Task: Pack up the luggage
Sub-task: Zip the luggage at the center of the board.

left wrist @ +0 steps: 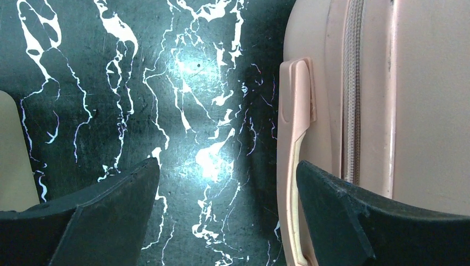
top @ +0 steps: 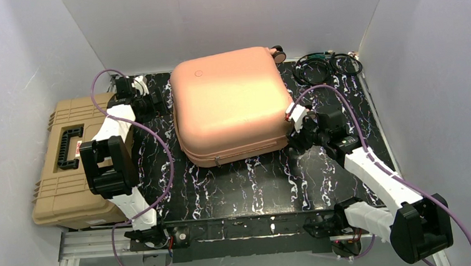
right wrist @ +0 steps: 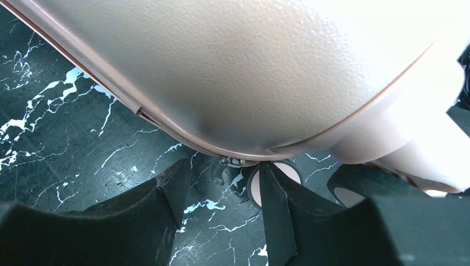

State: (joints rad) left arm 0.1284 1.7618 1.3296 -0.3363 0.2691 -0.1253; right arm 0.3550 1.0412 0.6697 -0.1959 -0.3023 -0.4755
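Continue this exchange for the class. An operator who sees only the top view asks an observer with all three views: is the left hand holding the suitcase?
Observer: No. The left hand is open over the table, with the side handle of the suitcase just ahead of one finger.
Operator: Is the zip shut there?
Observer: Yes, the zip beside that handle is closed.
Operator: What faces the right hand?
Observer: A small metal zip pull at the seam, just beyond its open fingers.
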